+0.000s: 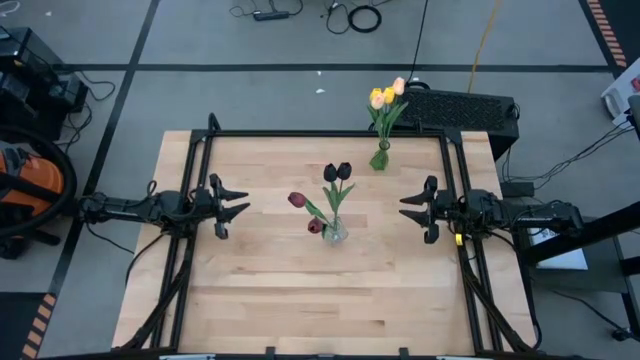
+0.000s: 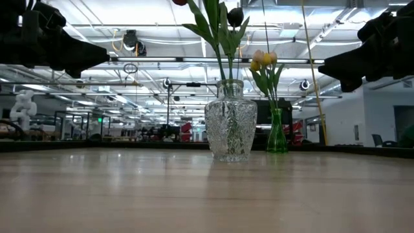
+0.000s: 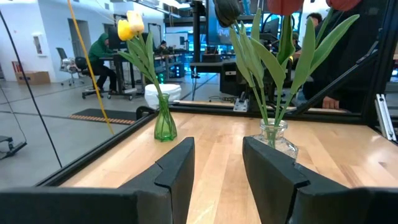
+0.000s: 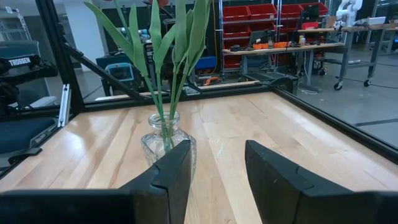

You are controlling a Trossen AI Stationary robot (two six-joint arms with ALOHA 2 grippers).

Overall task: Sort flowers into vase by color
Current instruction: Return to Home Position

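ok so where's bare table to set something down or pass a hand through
Bare: the wide strip of the wooden table on the side of the clear glass vase away from the slim green vase, and the corner patch between the left gripper and that green vase. Crowded: the middle line, where red tulips lean out between the clear vase and the left gripper.
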